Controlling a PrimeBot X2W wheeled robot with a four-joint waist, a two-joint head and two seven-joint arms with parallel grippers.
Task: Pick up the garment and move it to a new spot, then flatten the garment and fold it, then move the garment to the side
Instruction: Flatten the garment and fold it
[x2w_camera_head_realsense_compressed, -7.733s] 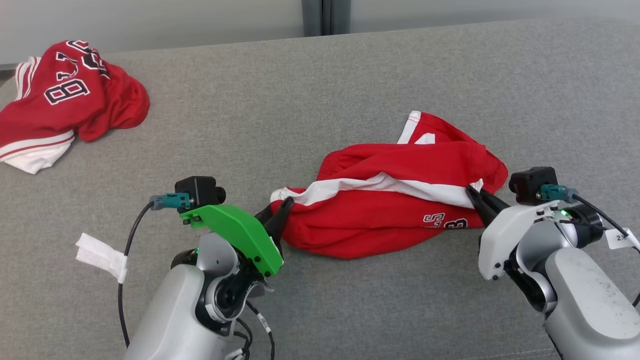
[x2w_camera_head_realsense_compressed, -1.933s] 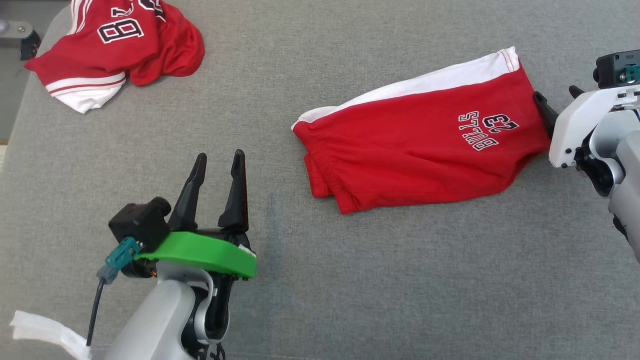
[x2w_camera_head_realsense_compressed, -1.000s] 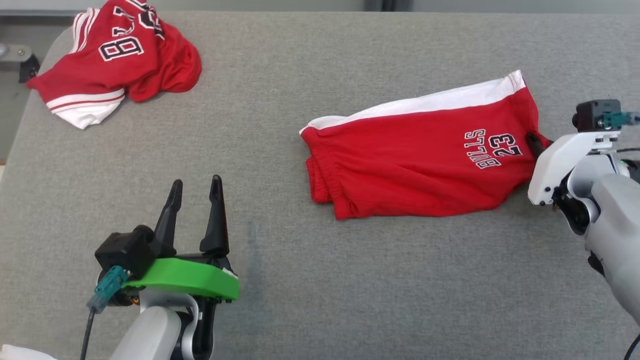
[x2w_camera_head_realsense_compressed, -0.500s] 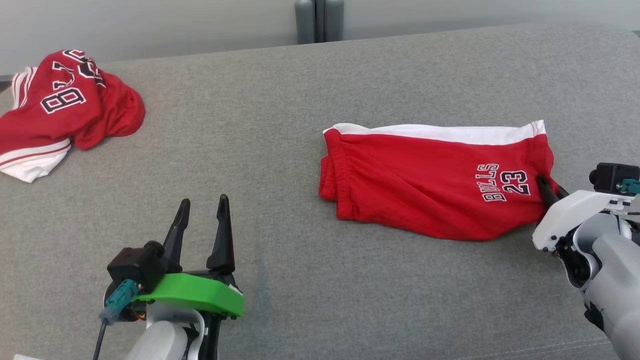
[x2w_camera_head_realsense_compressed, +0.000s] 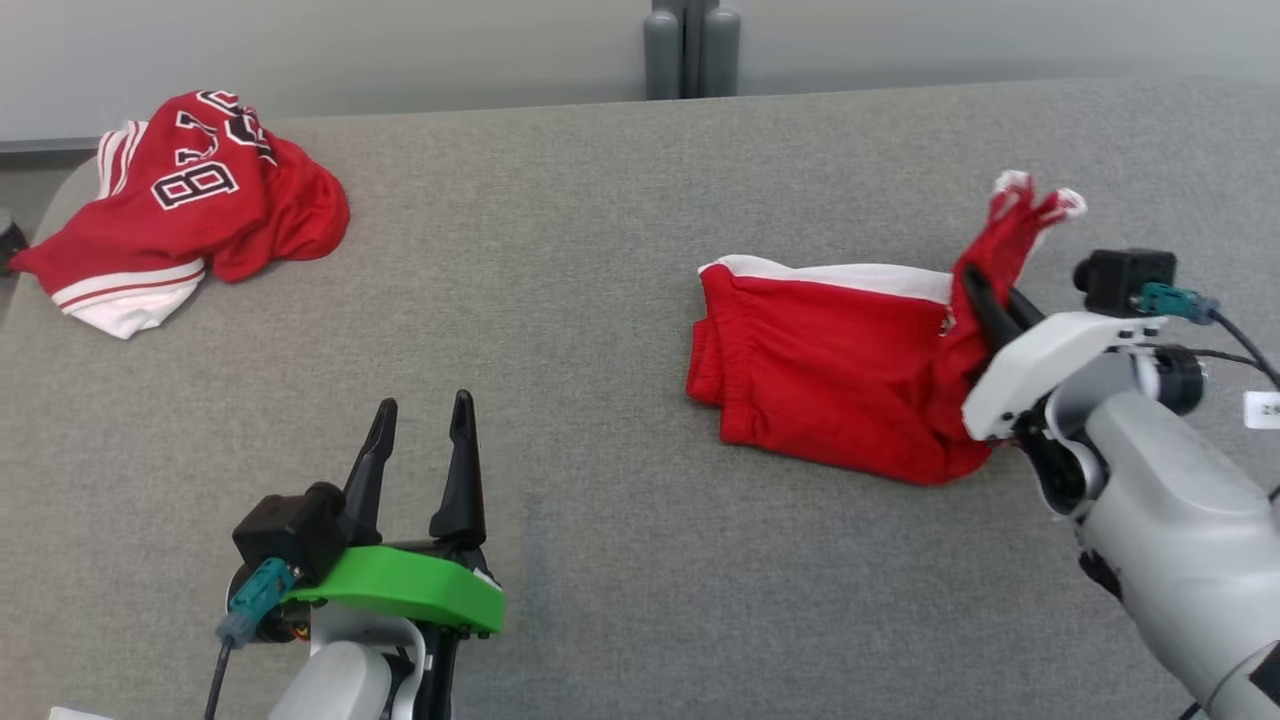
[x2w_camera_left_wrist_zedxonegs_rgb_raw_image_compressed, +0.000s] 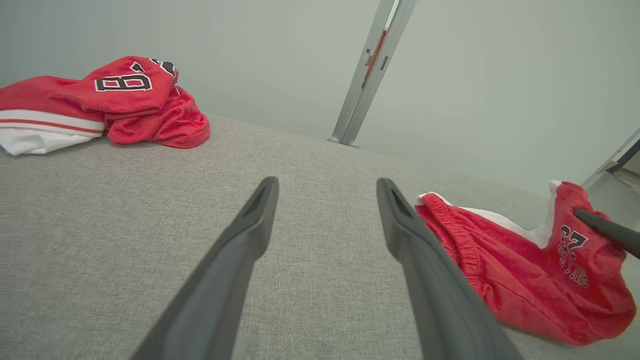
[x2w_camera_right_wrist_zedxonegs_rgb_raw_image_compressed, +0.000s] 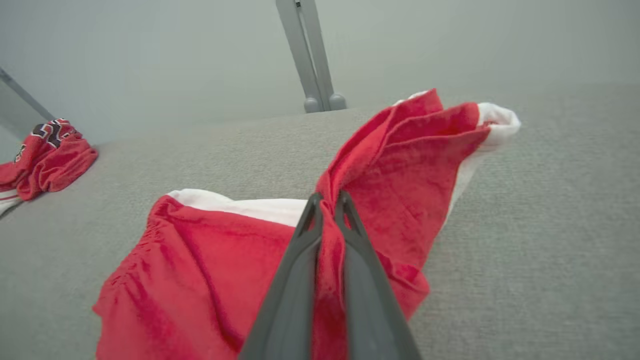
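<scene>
The garment is a pair of red shorts (x2w_camera_head_realsense_compressed: 820, 370) with a white side stripe, lying on the grey surface right of centre. My right gripper (x2w_camera_head_realsense_compressed: 985, 300) is shut on the shorts' right end (x2w_camera_right_wrist_zedxonegs_rgb_raw_image_compressed: 400, 165) and holds that end lifted above the rest of the cloth. In the right wrist view the two fingers (x2w_camera_right_wrist_zedxonegs_rgb_raw_image_compressed: 300, 280) pinch a red fold between them. From the left wrist view, the raised end carries the printed number (x2w_camera_left_wrist_zedxonegs_rgb_raw_image_compressed: 570, 237). My left gripper (x2w_camera_head_realsense_compressed: 420, 440) stands open at the lower left, apart from the shorts, with nothing between its fingers (x2w_camera_left_wrist_zedxonegs_rgb_raw_image_compressed: 240, 245).
A second red garment (x2w_camera_head_realsense_compressed: 180, 200) with white trim and black lettering is bunched at the far left corner, also seen as a heap (x2w_camera_left_wrist_zedxonegs_rgb_raw_image_compressed: 115, 97) from the left wrist. A grey post (x2w_camera_head_realsense_compressed: 692, 45) rises behind the far edge of the grey surface (x2w_camera_head_realsense_compressed: 560, 280).
The right gripper has lifted the shorts' right end off the surface and carried it leftward over the cloth. The left gripper stays open. The head camera has shifted.
</scene>
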